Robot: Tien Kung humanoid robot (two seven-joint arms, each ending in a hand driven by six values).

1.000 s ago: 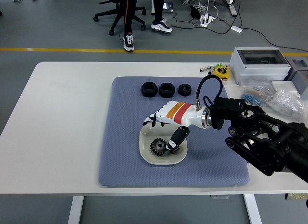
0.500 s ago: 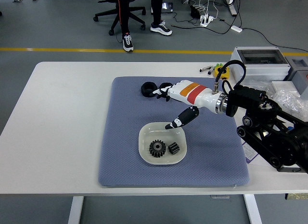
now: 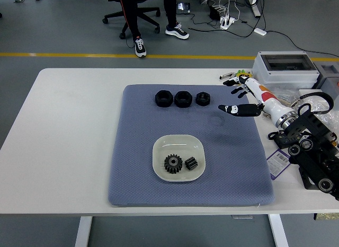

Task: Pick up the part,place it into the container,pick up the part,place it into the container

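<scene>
Both parts, a large gear point(image 3: 172, 163) and a small gear point(image 3: 191, 163), lie in the white dish point(image 3: 159, 151) on the blue mat point(image 3: 132, 151), so I judge the placing done. My right hand point(image 3: 241, 98) hangs empty with fingers spread near the mat's far right edge. I'd carry it clear to the side, away from the three black nuts point(image 3: 183, 98) on the mat point(image 3: 69, 125).
</scene>
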